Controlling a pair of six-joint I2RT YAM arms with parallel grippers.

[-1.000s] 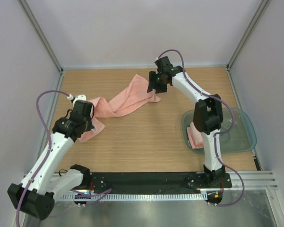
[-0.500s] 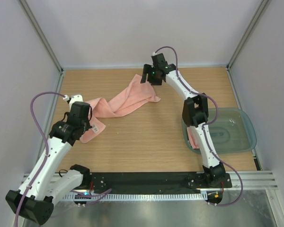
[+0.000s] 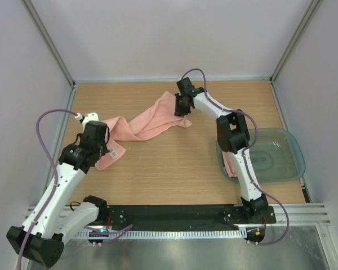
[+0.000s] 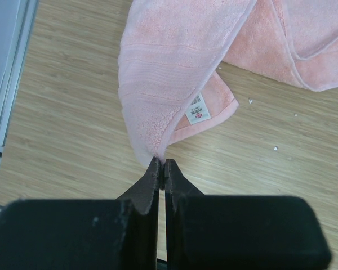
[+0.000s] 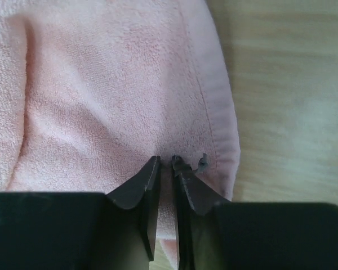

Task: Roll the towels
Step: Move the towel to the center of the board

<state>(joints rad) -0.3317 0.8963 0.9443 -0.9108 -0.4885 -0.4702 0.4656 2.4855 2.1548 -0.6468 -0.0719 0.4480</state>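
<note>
Although only the left arm has hold of it, the long towel point(image 3: 146, 121) seen from above lies unrolled, a twisted band on the table point(image 3: 174, 174) running from your left gripper point(image 3: 104, 147) at its near end to your right gripper point(image 3: 183, 106) at its far end. The smaller towel point(image 3: 231, 164) sits rolled in the tray point(image 3: 293, 152), nearer to you than the right gripper and to its right, with neither hand on it. At the left wrist, you see the jaws pressed together on the very tip of a towel corner, with the cloth and its label point(image 4: 198, 112) spreading out ahead of the fingertips. At the right wrist, the jaws are closing on the terry just inside the hem. You should count only the smaller towel as rolled so far: it looks as though the long towel needs spreading flat, then rolling.
</note>
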